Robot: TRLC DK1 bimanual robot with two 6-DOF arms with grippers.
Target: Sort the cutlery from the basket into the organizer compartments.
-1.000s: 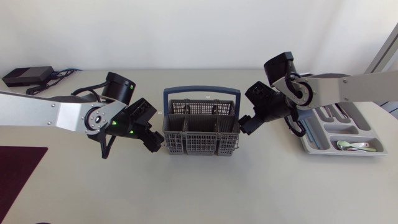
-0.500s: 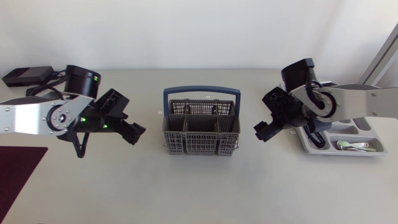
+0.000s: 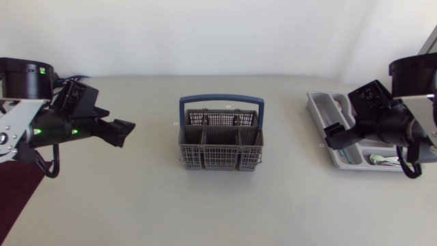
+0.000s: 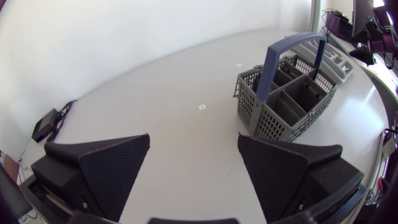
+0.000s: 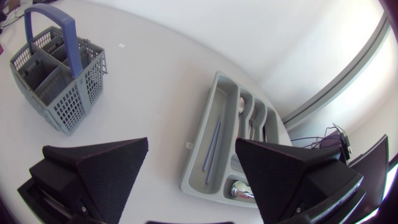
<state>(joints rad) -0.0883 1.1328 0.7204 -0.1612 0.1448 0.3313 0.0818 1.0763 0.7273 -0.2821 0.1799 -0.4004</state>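
The pale grey worktop [image 4: 155, 81] carries a small black box [image 4: 45, 129] with a cable [image 4: 62, 111], well ahead of the left hand [image 4: 194, 140] and off to one side, and a tiny white mark [image 4: 201, 107] straight ahead, nearer in.

Lab, pale table [image 3: 218, 205], left arm [image 3: 68, 124], right arm [image 3: 392, 124]

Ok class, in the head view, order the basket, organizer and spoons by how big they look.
1. Organizer and basket: look alike, and the right gripper covers part of the organizer, so they stay unranked.
2. Spoons: smallest.
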